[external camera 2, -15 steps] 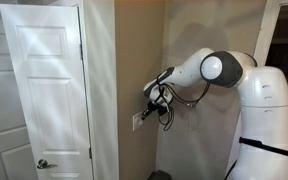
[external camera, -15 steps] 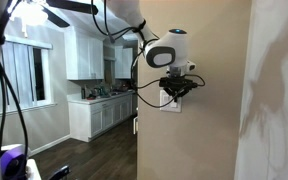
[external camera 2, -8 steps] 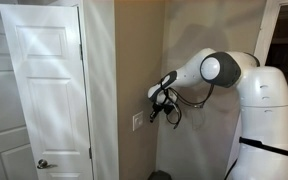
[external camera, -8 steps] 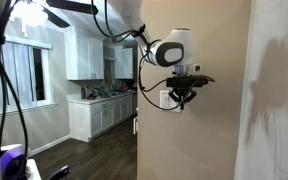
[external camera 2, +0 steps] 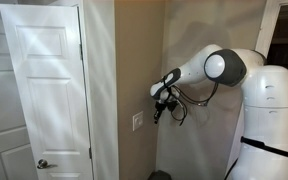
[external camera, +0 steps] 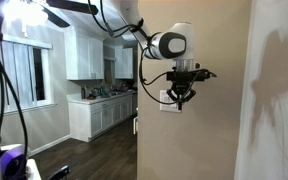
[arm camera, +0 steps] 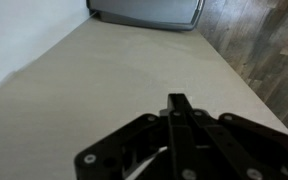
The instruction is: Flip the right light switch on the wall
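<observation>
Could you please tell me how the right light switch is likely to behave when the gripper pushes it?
The right light switch is mounted flat on the wall, so it probably won't shift bodily. It should only tip, likely with a short snap. Its face looks smooth and white, so the gripper might slide off-centre.

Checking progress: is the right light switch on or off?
Cannot tell: the right light switch is too small; the gripper hangs clear of it.
</observation>
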